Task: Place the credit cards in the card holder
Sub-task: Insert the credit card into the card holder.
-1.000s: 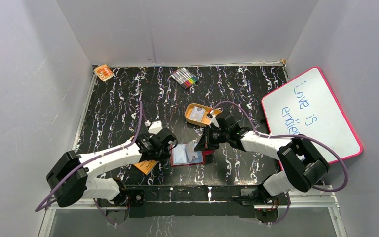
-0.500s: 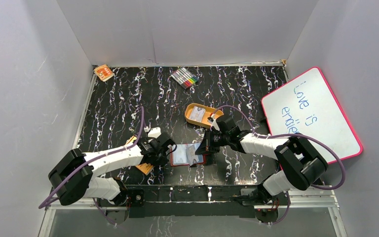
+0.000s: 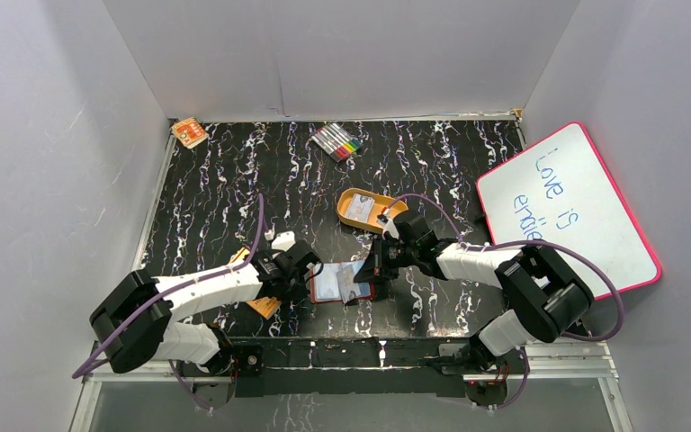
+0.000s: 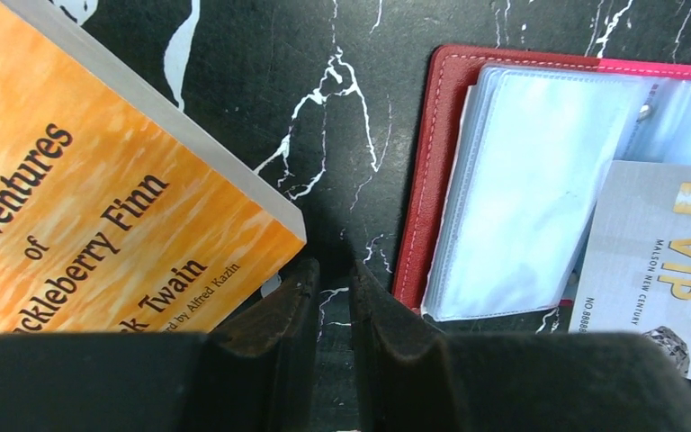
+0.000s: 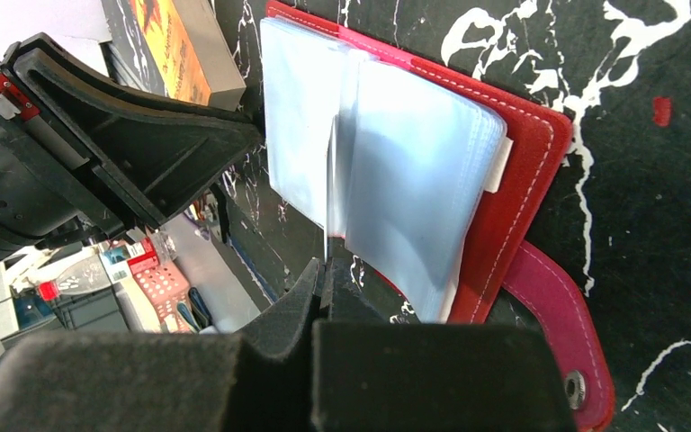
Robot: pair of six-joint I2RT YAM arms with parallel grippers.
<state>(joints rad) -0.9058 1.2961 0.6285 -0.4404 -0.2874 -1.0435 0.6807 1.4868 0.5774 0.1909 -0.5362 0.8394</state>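
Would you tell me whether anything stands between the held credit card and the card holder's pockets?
Nothing visible does: the credit card in the right claw is at the card holder's open pockets.

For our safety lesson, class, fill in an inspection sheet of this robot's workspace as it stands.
Surface: black marbled table.
Job's things: card holder open flat; credit card against its pockets.
Clutter: orange book, oval tin, markers, small orange box.
Grippers: left gripper nearly closed, empty, beside the holder; right gripper shut on the card.
Cables: purple cables arching off both arms.
Surroundings: white walls; whiteboard at right.
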